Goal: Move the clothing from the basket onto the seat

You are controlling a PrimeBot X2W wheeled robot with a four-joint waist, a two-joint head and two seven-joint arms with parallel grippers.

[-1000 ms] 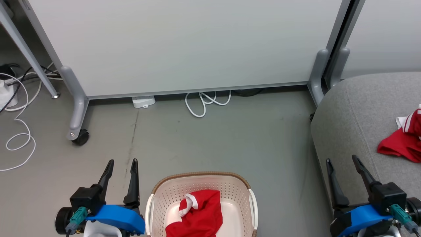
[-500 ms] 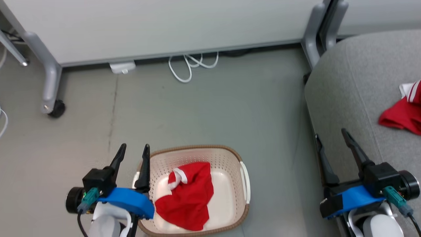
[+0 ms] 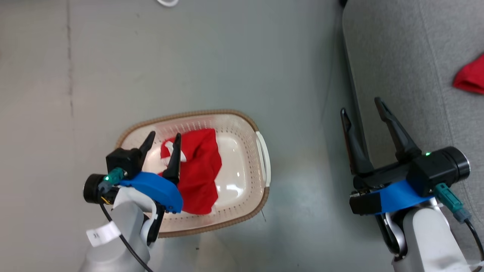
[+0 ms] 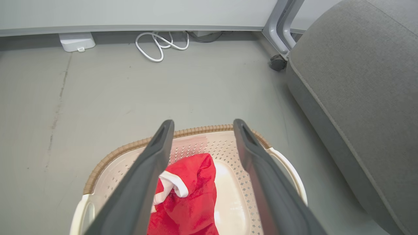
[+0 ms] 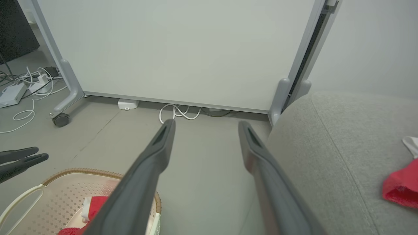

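In your head view, the oval cream-white perforated plastic basket (image 3: pixel 234 126) with a brown rim holds one crumpled bright red garment (image 3: pixel 200 170) with white trim. Your left gripper (image 3: pixel 164 134) hangs over it, open and empty. Your right gripper (image 3: pixel 360 105), also open, is beside the large grey fabric seat (image 3: pixel 408 56), where a second red garment (image 3: pixel 470 79) lies far right. Your left wrist view shows the basket's pale bottom right of the garment. Your right wrist view has the basket lower left.

Grey floor (image 3: pixel 189 56), looped white cable (image 4: pixel 162 42), white partition panel (image 5: pixel 179 49), black castor (image 5: pixel 60 120)
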